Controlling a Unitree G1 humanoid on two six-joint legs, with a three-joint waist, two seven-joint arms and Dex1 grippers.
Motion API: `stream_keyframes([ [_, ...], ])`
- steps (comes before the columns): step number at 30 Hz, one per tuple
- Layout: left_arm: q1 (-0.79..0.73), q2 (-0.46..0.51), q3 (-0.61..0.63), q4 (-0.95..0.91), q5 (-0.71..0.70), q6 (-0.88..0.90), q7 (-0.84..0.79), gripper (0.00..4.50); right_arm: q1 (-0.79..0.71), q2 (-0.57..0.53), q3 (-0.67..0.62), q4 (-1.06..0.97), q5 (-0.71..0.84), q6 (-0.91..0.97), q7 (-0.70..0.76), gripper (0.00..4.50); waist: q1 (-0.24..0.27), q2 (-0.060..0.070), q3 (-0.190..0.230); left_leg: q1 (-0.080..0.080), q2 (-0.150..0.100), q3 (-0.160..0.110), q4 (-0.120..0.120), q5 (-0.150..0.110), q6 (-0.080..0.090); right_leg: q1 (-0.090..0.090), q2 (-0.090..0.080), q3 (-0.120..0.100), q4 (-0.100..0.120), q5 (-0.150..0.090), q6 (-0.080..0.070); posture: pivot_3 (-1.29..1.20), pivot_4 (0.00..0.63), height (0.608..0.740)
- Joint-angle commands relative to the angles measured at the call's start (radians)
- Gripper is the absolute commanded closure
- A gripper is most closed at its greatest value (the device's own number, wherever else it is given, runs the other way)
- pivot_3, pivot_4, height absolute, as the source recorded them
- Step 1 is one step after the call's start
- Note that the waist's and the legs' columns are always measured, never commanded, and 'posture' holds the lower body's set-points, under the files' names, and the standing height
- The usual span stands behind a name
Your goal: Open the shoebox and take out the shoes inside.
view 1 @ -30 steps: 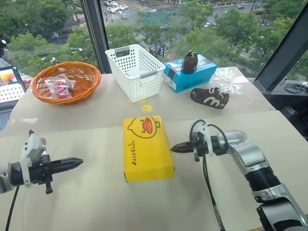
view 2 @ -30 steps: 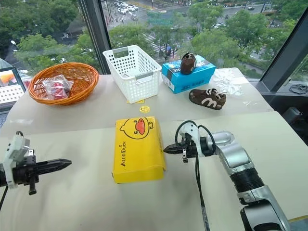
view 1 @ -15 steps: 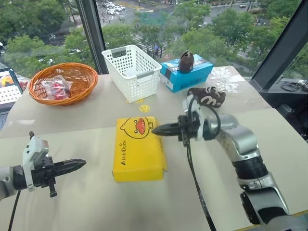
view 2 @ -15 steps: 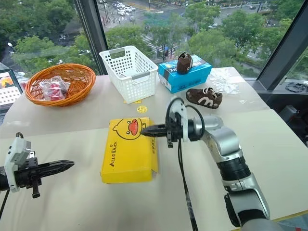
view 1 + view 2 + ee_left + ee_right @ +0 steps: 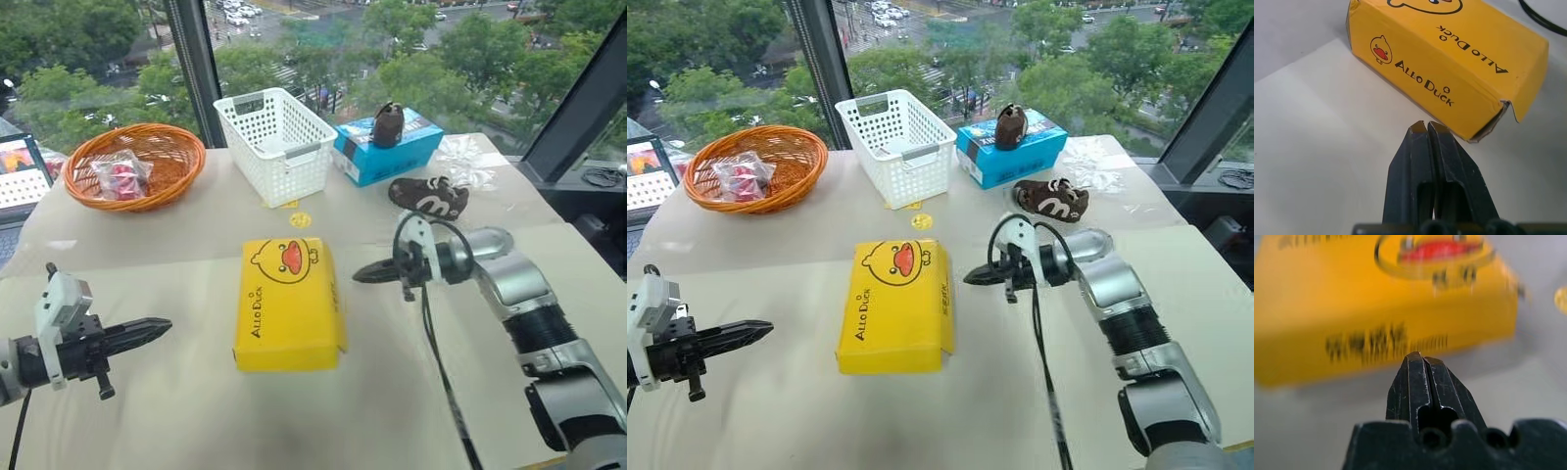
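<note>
The yellow shoebox [image 5: 288,305] lies flat in the middle of the table [image 5: 196,411], lid still on — the shoes inside can't be seen yet. It looks like thin card, so probably light and a bit bendy, with smooth sides that may slip. The right gripper [image 5: 359,275] hangs just beside the box's right side, its fingers pressed together and empty. The left gripper [image 5: 163,324] is pinched together too, well apart on the left. A good place to lift — the lid's loose corner flap [image 5: 1501,113].
</note>
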Motion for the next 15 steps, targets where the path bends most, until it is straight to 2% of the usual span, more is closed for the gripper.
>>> stream_keyframes([
  [1,-0.011,0.008,0.014,-0.024,-0.014,0.001,0.009,4.41,0.035,0.034,0.063,-0.038,-0.060,-0.071,0.004,4.49,-0.007,0.000,0.000,0.001,0.000,0.000,-0.001,0.000,0.000,0.000,0.000,0.000,0.000,0.000,0.000,0.00,0.150,0.731],
  [8,-0.046,0.026,-0.004,-0.026,-0.025,0.016,0.021,4.41,0.096,0.135,0.174,-0.156,-0.187,-0.095,-0.096,4.49,-0.003,0.000,0.000,0.006,0.000,0.001,-0.008,0.003,-0.005,0.001,0.000,0.002,0.001,-0.001,-0.001,0.00,0.150,0.731],
  [15,-0.053,0.029,-0.015,-0.024,-0.021,0.014,0.019,4.41,0.108,0.153,0.116,-0.309,-0.088,0.042,-0.103,4.49,0.000,-0.001,0.000,0.006,0.000,-0.001,-0.008,0.003,-0.005,0.002,0.000,0.002,0.001,-0.001,-0.002,0.00,0.150,0.731],
])
